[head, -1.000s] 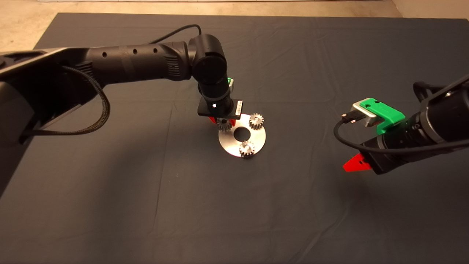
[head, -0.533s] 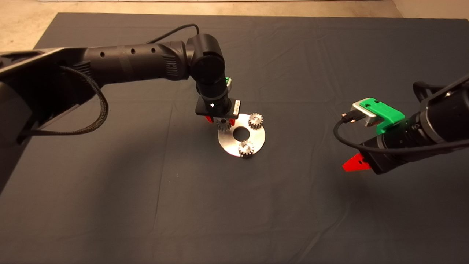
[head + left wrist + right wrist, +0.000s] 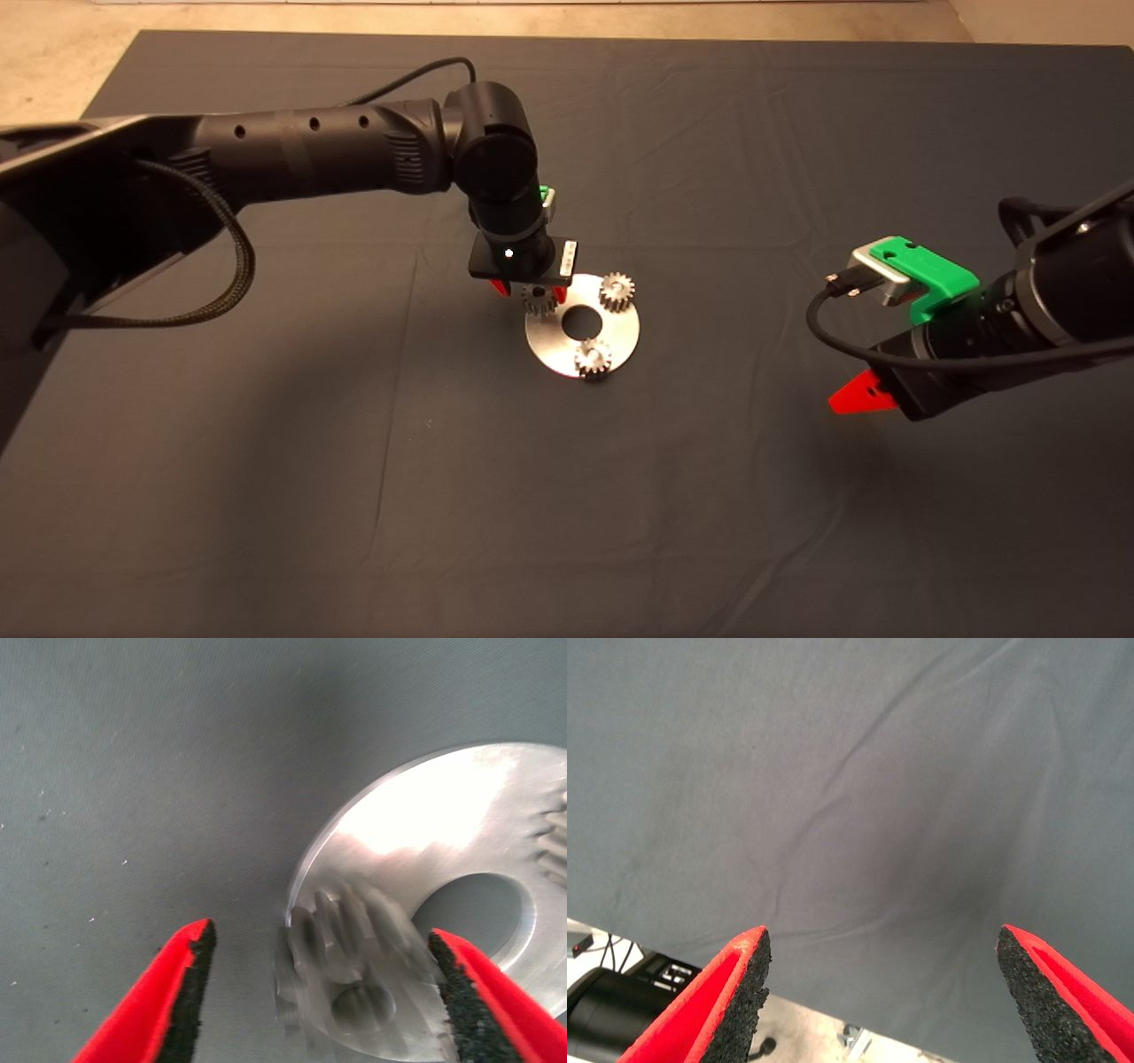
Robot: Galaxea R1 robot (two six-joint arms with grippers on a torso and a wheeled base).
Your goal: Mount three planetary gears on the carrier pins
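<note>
A dark slate-grey mat (image 3: 354, 496) fills the frame, with pale beige floor (image 3: 53, 53) at the upper left. At centre lies a bright silver disc (image 3: 549, 347) carrying grey-silver planetary gears (image 3: 617, 291). Both black arms end in red fingers (image 3: 168, 992) with black pads (image 3: 197, 988). At right, the right gripper (image 3: 858, 394) shows a green mount.

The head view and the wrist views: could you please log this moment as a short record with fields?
carrier: flat round silver metal disc with a large centre hole, on the dark mat
gears on disc: three small grey steel spur gears, far one, near one, left one
left gripper: jaws open, either side of the left gear, right-hand finger touching it
right gripper: jaws open, empty, parked above bare mat at the right
pins: hidden under the gears; seating cannot be confirmed
</note>
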